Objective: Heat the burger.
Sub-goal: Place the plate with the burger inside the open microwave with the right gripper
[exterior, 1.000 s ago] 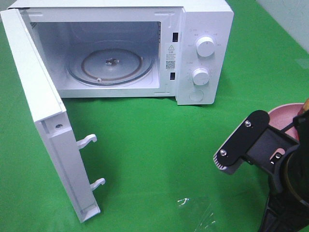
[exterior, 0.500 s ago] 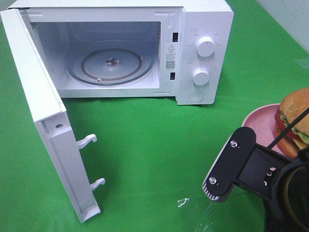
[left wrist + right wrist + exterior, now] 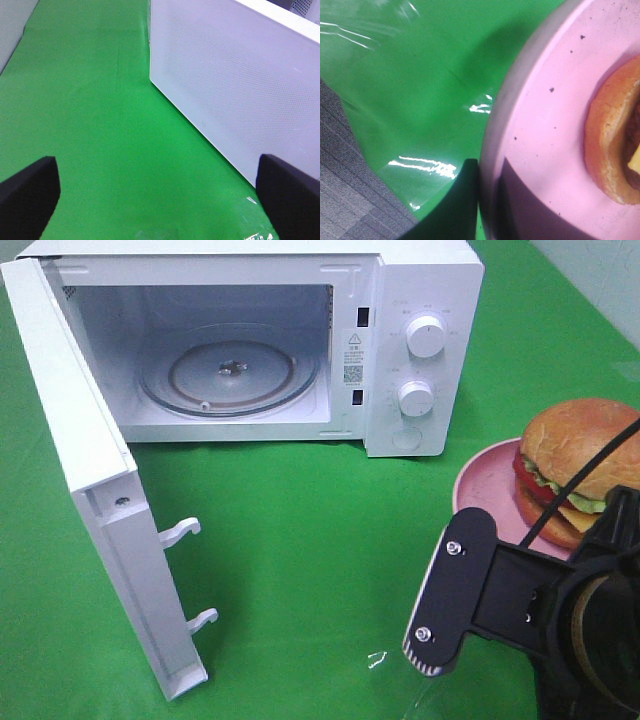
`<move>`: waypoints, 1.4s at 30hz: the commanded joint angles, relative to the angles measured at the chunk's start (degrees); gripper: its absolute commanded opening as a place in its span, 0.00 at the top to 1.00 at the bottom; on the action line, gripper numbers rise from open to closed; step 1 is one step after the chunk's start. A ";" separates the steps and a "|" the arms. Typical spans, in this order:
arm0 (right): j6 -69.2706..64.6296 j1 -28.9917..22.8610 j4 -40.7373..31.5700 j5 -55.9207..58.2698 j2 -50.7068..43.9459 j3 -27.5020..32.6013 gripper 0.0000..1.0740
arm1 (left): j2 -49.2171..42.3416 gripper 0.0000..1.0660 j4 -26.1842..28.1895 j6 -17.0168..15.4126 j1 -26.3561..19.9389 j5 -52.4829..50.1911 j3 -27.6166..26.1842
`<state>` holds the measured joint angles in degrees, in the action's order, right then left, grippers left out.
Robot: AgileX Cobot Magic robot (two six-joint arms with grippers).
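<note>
One green cloth (image 3: 300, 520) covers the whole table. On it, at the back, stands a white microwave (image 3: 450, 290), its door (image 3: 80, 490) swung fully open to the left of the high view, with two latch hooks sticking out of its free edge. Inside the bare cavity lies a round glass turntable (image 3: 228, 372). To the right of the microwave and a little in front of it, near the edge of the high view, is a pink speckled plate (image 3: 480, 475). The burger (image 3: 570, 440) sits on that plate, outside the oven, its glossy bun uppermost and lettuce, tomato and cheese showing at its side. The right gripper (image 3: 490, 200) is closed tight on the near rim of the plate, one dark finger (image 3: 462, 205) below the edge. The left gripper (image 3: 157, 200) is spread as wide as it goes and holds nothing, low over the cloth beside the outer face of the door. Two white knobs (image 3: 426, 335) sit one above the other on the microwave's control panel
</note>
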<state>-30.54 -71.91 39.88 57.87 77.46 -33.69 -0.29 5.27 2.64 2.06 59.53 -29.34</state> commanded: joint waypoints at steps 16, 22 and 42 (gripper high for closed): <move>5.16 -0.11 12.72 -9.91 -0.29 0.17 0.98 | -1.09 0.06 -0.17 -0.34 -0.23 -0.23 0.11; 5.39 0.11 14.61 -13.46 -0.29 0.17 1.00 | -1.09 0.06 -0.17 -0.34 -0.23 -0.23 0.11; 34.72 12.15 14.15 -29.62 -0.29 0.23 1.00 | -1.09 0.06 -0.17 -0.34 -0.23 -0.23 0.11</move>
<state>2.12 -60.16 51.62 28.76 77.52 -33.35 -0.29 5.27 2.64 2.06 59.53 -29.34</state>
